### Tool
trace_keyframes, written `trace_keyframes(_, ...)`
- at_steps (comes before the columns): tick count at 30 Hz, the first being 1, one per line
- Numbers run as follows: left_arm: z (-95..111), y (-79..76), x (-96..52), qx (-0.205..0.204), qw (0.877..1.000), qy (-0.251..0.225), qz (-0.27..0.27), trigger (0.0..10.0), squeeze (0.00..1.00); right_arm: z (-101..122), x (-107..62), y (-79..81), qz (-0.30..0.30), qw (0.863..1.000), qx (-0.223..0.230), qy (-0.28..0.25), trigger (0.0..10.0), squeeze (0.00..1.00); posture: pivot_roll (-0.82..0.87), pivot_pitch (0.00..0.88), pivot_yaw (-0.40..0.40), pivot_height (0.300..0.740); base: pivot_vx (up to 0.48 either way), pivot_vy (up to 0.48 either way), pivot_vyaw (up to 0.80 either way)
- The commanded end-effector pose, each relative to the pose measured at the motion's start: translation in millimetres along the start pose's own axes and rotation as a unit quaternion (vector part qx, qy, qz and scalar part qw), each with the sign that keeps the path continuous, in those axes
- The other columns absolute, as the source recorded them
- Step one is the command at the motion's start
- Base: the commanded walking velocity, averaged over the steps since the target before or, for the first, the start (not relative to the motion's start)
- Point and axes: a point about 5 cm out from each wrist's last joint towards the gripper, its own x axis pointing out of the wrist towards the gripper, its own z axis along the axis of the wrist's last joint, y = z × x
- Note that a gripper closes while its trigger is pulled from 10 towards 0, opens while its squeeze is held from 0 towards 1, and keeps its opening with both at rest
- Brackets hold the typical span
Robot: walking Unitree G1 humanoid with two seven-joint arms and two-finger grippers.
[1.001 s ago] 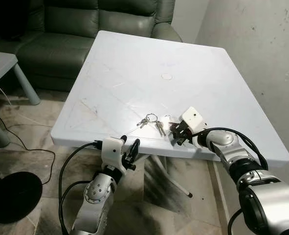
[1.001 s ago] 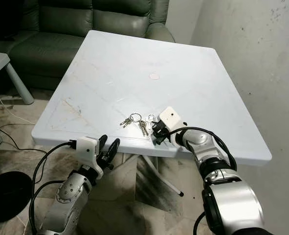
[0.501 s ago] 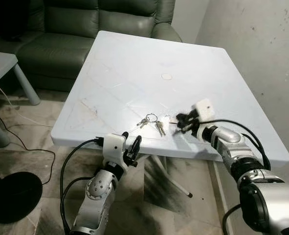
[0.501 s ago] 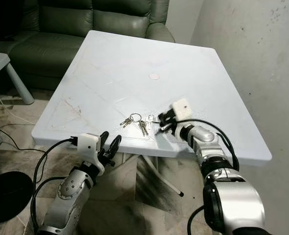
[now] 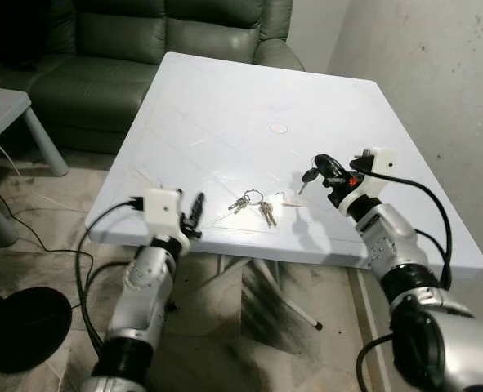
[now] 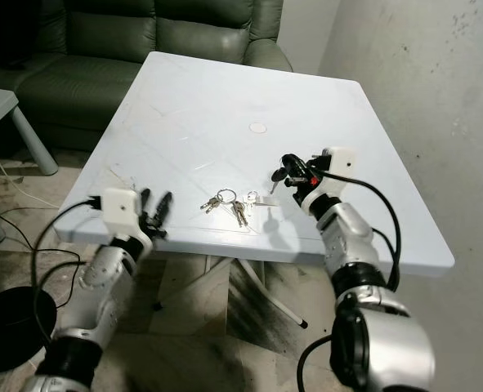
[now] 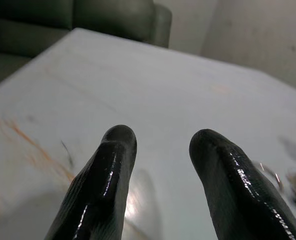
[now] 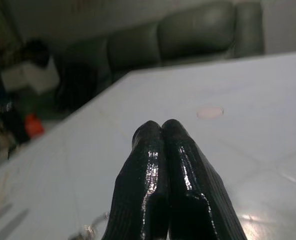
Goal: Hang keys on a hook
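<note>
A small bunch of keys on a ring lies near the front edge of the white table, with a small pale tag beside it. My right gripper hovers above the table just right of the keys, its fingers pressed together and shut; a key with a black head is pinched between them. My left gripper is level with the table's front edge, left of the keys, and stands open with nothing between its fingers. The key ring lies lower than the right fingertips and to their left.
A dark green sofa stands behind the table. A bare wall runs along the right. On the left are a grey side table, a black round base and a cable on the floor.
My right gripper has lifted from the table's front edge and moved up and farther in over the table. My left gripper rose a little and moved to the left. The keys lie as before.
</note>
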Motion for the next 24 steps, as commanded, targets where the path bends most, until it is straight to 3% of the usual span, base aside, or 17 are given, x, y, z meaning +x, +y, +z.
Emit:
trace_keyframes(1, 5.8, 1.4, 4.0, -0.012, 1.000, -0.011, -0.007, 10.0, 0.00, 15.7, -2.3, -3.4, -0.024, 0.998, -0.021, -0.050, 4.5, 0.00, 0.03, 0.006, -0.076, 0.740, 0.000, 0.000, 0.00)
trace_keyframes(2, 5.8, 1.4, 4.0, -0.012, 1.000, -0.011, -0.007, 10.0, 0.00, 15.7, -2.3, -3.4, -0.024, 0.998, -0.021, -0.050, 4.5, 0.00, 0.03, 0.006, -0.076, 0.740, 0.000, 0.000, 0.00)
trace_keyframes(3, 8.6, 4.2, 6.7, -0.019, 1.000, -0.013, -0.004, 10.0, 0.00, 15.0, -4.5, -2.6, -0.035, 0.997, -0.033, -0.053, 10.0, 0.00, 0.03, 0.006, -0.076, 0.740, 0.000, 0.000, 0.00)
trace_keyframes(5, 11.1, 8.3, 11.5, -0.018, 1.000, -0.007, 0.001, 10.0, 0.00, 9.9, -10.8, -0.2, -0.050, 0.996, -0.051, -0.052, 10.0, 0.00, 0.01, 0.000, -0.057, 0.740, 0.000, 0.000, 0.00)
trace_keyframes(8, 12.0, 16.1, 17.1, -0.020, 1.000, 0.007, 0.019, 10.0, 0.00, -2.7, -19.5, 6.5, -0.079, 0.989, -0.124, -0.017, 10.0, 0.00, 0.00, 0.000, -0.037, 0.740, 0.000, 0.000, 0.00)
trace_keyframes(12, 17.9, 21.6, 19.7, -0.046, 0.999, -0.004, 0.014, 10.0, 0.00, -8.3, -24.4, 14.9, -0.088, 0.983, -0.160, -0.005, 10.0, 0.00, -0.02, 0.000, -0.029, 0.740, 0.000, 0.000, -0.27)
trace_keyframes(18, 22.8, 27.5, 16.7, -0.052, 0.998, -0.026, 0.006, 10.0, 0.00, -10.1, -30.7, 20.9, -0.113, 0.980, -0.165, -0.015, 10.0, 0.00, -0.05, 0.000, -0.018, 0.740, 0.000, 0.000, -0.71)
trace_keyframes(24, 22.2, 33.8, 12.2, -0.040, 0.999, -0.029, 0.004, 10.0, 0.00, -10.7, -43.4, 14.5, -0.150, 0.971, -0.185, -0.005, 10.0, 0.00, -0.07, 0.000, -0.002, 0.740, 0.000, 0.000, -0.67)
